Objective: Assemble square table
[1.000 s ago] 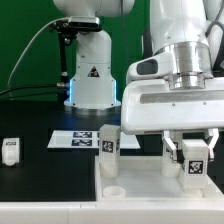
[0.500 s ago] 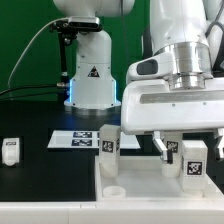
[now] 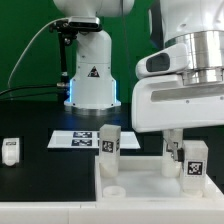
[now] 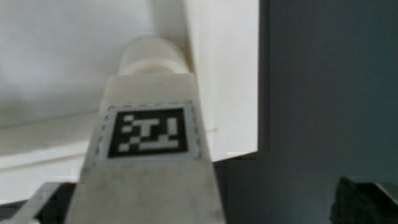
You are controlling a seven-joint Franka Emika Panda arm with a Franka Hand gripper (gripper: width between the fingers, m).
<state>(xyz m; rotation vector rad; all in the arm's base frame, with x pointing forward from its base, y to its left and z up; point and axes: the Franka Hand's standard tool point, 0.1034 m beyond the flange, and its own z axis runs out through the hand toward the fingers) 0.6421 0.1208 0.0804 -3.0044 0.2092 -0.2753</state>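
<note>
Black worktop (image 3: 40,125) carrying a white square table slab (image 3: 140,190).
Hand (image 3: 191,150) released, spread wide around an upright leg (image 3: 194,166) standing in the slab.

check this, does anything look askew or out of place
Nothing stands out. The centre leg and the leg at the exterior view's right stand upright on the square slab; a loose leg sits apart at that view's left.

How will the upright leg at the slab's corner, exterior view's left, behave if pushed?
Upright leg looks like rigid white plastic: probably stiff and light. Taller than wide, so a high push may tip it, unless seated in the slab socket; cannot tell. Blocky flat faces: unlikely to roll.
</note>
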